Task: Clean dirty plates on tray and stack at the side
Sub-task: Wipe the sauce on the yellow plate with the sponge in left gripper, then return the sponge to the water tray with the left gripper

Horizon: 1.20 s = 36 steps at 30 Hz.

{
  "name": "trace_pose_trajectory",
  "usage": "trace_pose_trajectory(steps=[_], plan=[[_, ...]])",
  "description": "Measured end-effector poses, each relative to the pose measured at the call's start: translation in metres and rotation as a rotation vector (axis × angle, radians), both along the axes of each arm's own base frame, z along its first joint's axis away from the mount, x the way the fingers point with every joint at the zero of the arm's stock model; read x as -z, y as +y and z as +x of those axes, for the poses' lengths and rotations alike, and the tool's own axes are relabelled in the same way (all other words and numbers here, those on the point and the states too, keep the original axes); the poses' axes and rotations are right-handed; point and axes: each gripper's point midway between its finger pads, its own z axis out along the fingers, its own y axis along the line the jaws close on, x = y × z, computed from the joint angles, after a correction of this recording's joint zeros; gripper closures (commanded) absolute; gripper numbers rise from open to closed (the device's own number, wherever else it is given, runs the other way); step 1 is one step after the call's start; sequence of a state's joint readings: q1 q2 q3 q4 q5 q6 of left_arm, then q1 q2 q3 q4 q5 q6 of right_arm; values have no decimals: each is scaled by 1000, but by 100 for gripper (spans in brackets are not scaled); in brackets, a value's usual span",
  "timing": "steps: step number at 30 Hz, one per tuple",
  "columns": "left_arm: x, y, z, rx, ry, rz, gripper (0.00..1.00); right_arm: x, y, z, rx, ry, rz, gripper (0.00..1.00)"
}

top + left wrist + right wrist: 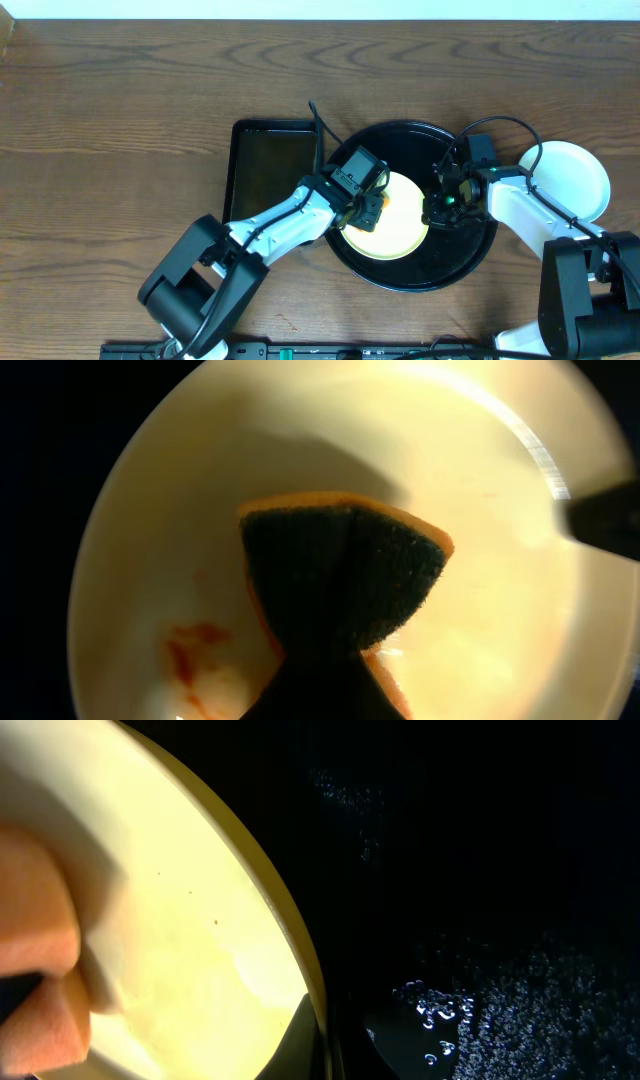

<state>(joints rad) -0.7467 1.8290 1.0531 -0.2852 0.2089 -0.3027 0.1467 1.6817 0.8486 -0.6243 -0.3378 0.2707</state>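
A pale yellow plate lies in the round black tray. My left gripper is shut on a sponge with an orange body and a dark green scouring face, and presses it onto the plate's inside. Orange sauce streaks remain on the plate left of the sponge. My right gripper is shut on the yellow plate's right rim, one finger inside and one outside. A pale white plate rests on the table right of the tray.
A smaller rectangular black tray lies left of the round tray. Water drops sit on the round tray's floor beside the plate. Bare wooden table extends to the left and back.
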Motion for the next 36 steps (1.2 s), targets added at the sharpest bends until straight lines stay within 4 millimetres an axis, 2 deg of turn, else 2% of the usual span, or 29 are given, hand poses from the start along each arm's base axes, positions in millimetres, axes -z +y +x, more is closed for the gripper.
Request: trace_pose_trajectory(steps=[5,8,11,15,20,23,29,32,36], plan=[[11,22,8,-96,-25,109,93,0,0,0,0,1,0,99],[10,42,20,-173,-53,175,93,0,0,-1,0,4,2,99],[5,47,28,-207,-72,189,93,0,4,-3,-9,9,10,99],[-14,63,25,-229,-94,227,92,-2,9,-4,-18,10,27,99],[-67,97,28,-308,-167,240,93,0,5,-5,-15,16,11,99],[-80,119,28,-355,-168,257,93,0,5,-5,-15,15,9,99],[-80,163,39,-470,-134,295,92,0,5,-4,-15,11,9,99],[-77,176,44,-509,-130,295,93,0,5,-1,-14,-3,7,99],[-64,179,51,-496,-94,212,93,0,3,8,-6,-42,-6,99]])
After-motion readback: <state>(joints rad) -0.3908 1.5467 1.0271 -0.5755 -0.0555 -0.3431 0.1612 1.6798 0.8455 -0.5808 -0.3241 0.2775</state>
